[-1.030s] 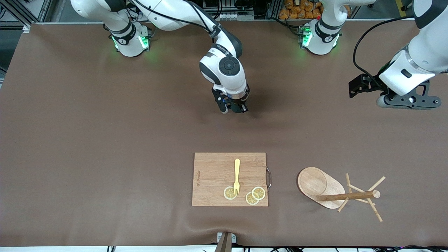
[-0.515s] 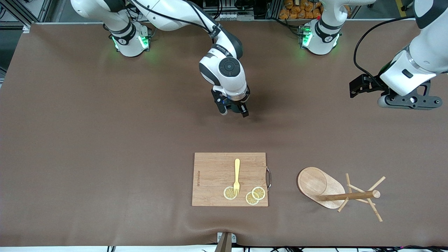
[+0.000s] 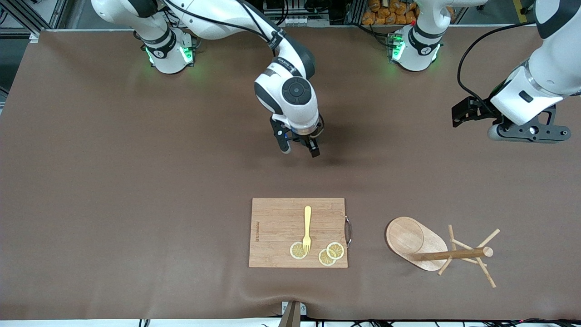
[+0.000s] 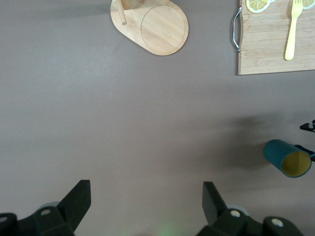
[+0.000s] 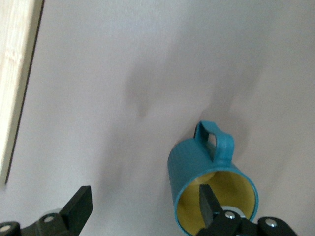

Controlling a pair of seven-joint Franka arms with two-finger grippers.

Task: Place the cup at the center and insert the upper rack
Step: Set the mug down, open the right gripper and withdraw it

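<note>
Item 1, cup point(image 5: 209, 184): small teal mug, smooth outer wall, yellow inside, one small loop handle on its side. I see it below the right gripper point(image 3: 300, 149), at the middle of the table, farther from the front camera than the cutting board point(image 3: 277, 218). In the right wrist view one finger point(image 5: 211, 206) crosses the mug's mouth and the other stands well clear of it, so I read the jaws as spread wide with nothing clamped between them. The mug rests on the table point(image 3: 136, 181). In the front view the arm hides it.

Item 2, upper rack point(image 3: 435, 250): light wooden mug tree, oval flat base, single pole, thin angled pegs. It stands upright on its base near the front edge, toward the left arm's end of the table, beside the cutting board.

Item 3, left gripper point(image 4: 145, 206): fingers spread wide, empty, waiting over bare table.

Item 4, cutting board: carries a yellow fork point(image 3: 307, 227) and three lemon slices point(image 3: 327, 254).
</note>
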